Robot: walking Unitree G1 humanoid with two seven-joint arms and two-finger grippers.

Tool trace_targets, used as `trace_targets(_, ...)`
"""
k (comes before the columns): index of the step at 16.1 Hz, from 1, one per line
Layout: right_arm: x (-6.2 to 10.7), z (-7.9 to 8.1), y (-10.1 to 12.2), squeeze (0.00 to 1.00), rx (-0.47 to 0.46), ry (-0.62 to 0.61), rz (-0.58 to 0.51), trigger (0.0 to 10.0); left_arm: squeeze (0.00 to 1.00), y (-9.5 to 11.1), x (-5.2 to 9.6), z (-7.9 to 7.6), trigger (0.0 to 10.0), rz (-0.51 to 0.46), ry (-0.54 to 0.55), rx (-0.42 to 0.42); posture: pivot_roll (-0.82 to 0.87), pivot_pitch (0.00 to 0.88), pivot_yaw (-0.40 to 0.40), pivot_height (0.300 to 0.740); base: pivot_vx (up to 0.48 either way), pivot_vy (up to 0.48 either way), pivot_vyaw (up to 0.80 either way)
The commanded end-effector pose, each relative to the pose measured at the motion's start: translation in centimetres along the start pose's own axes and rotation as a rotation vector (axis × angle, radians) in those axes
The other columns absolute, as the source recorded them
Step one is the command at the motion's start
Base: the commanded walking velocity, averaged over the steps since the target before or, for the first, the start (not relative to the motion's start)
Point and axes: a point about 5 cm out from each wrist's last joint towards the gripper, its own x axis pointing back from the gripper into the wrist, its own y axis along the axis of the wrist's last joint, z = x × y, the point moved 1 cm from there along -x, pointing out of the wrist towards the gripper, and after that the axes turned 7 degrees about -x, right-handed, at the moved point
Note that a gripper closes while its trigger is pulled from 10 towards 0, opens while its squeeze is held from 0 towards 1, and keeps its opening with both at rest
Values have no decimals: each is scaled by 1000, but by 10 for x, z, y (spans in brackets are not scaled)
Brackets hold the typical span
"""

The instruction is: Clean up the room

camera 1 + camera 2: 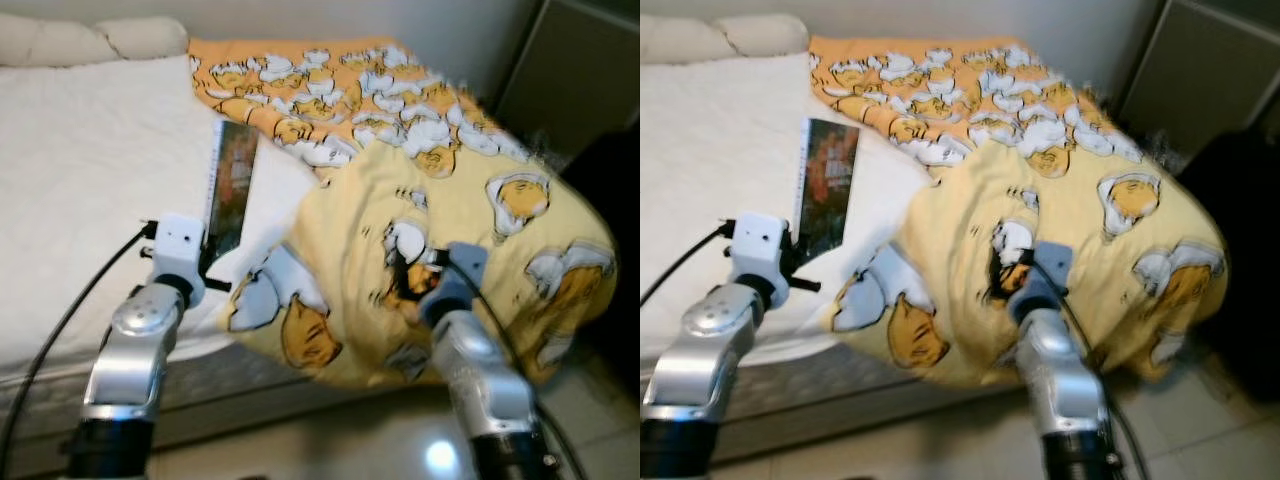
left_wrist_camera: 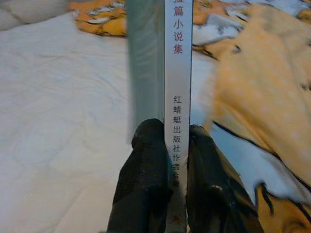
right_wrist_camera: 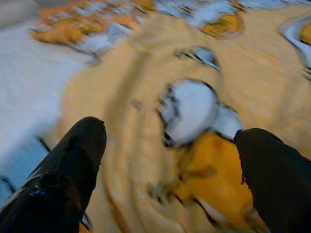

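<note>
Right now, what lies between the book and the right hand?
In the left eye view, the yellow blanket fills that stretch: its folded edge lies beside the book in the left hand, and the open right hand hovers over it.

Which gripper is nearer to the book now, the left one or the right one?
Left. The left gripper is shut on the book, holding it by its spine above the white bed. The right gripper is open, off to the side, facing the yellow blanket.
</note>
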Motion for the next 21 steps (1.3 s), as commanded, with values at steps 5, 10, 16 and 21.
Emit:
trace_targets(5,0,5,7,0,28,31,-28,10000,0,9,1,3,10000,-48,9,-5,1,0,-26,740,0,425,0)
trace_targets(10,1,4,7,0,33,33,-26,10000,0,7,2,2,10000,-43,6,-6,-8,0,-23,740,0,425,0)
trace_targets(16,0,2,11,0,74,25,-38,10000,0,7,1,2,10000,-42,8,-4,-8,0,-24,740,0,423,0)
trace_targets(21,-1,4,12,0,62,35,-36,10000,0,7,0,2,10000,-42,11,-4,-7,0,-25,740,0,423,0)
